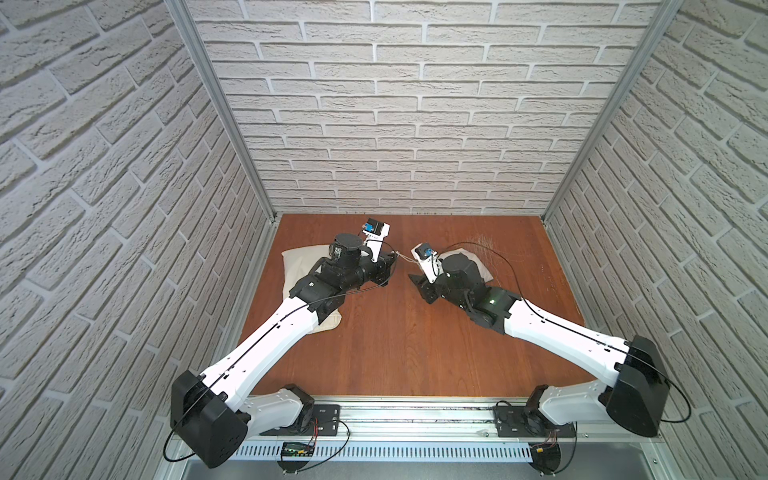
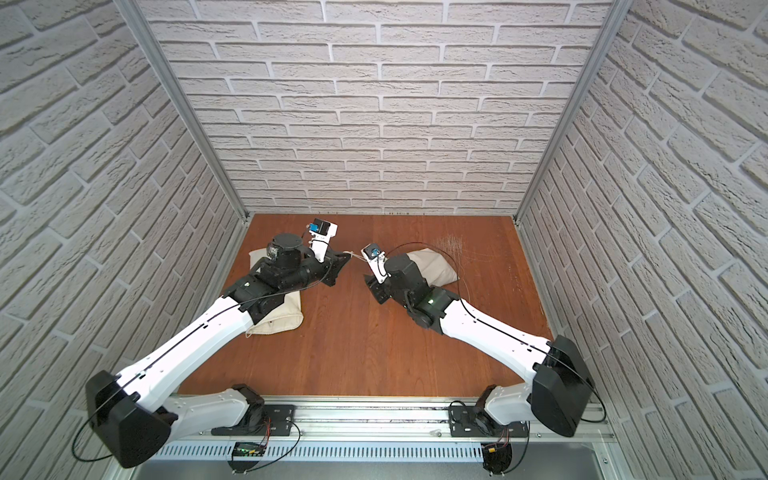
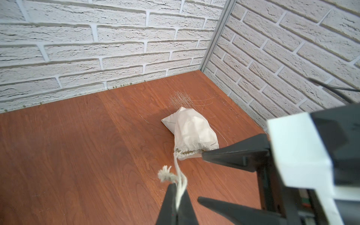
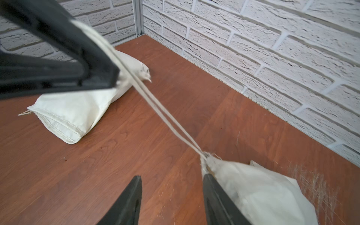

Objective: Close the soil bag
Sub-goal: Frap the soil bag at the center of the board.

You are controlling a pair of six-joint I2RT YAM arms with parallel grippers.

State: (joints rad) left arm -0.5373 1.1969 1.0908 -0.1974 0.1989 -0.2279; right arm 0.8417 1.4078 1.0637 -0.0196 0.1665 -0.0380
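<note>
The soil bag (image 3: 192,130) is a small cream cloth pouch lying at the back right of the wooden table (image 1: 395,345); both top views show it partly behind the right arm (image 1: 482,270) (image 2: 436,266). Its mouth is puckered but still wide. The drawstring (image 3: 180,175) runs taut from the neck (image 4: 159,109) to my left gripper (image 3: 178,187), which is shut on it just below the frayed knot. My right gripper (image 4: 172,176) stands open beside the neck, one finger against the cloth and nothing between the fingers. The bag (image 4: 253,187) lies along that finger.
A larger cream bag (image 1: 299,257) (image 4: 78,109) lies at the left, partly under my left arm. Brick-pattern walls enclose the table on three sides. Scratch marks (image 3: 180,98) show on the wood behind the soil bag.
</note>
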